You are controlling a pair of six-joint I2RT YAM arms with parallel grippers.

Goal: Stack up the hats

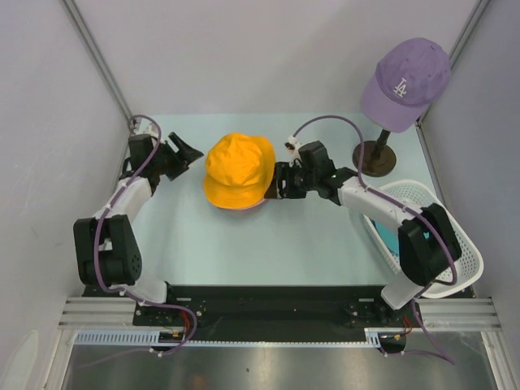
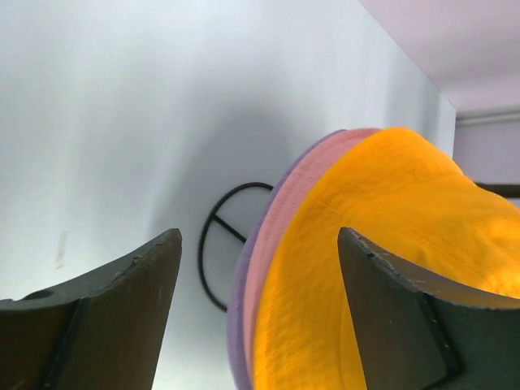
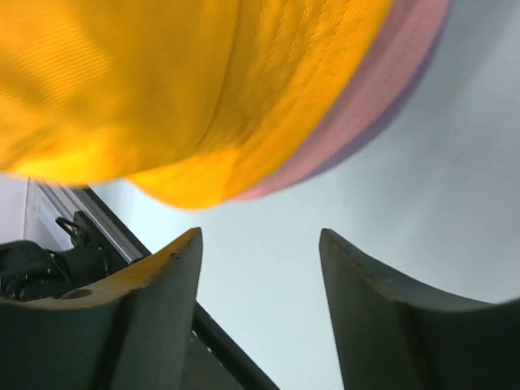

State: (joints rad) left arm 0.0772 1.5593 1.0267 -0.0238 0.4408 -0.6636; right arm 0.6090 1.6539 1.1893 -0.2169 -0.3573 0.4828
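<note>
The orange hat (image 1: 238,169) sits on top of a stack in the middle of the table. Under it the pink hat's brim (image 2: 286,213) and the lavender hat's brim (image 2: 241,292) show; both also show in the right wrist view, pink (image 3: 382,89) and lavender (image 3: 406,93). The teal hat (image 1: 388,237) lies in the white basket (image 1: 455,244) at the right. My left gripper (image 1: 188,153) is open and empty just left of the stack. My right gripper (image 1: 275,184) is open and empty just right of the stack.
A purple LA baseball cap (image 1: 406,81) sits on a stand with a dark round base (image 1: 374,158) at the back right. Grey walls close in the table on both sides. A black ring mark (image 2: 218,244) shows on the table by the stack.
</note>
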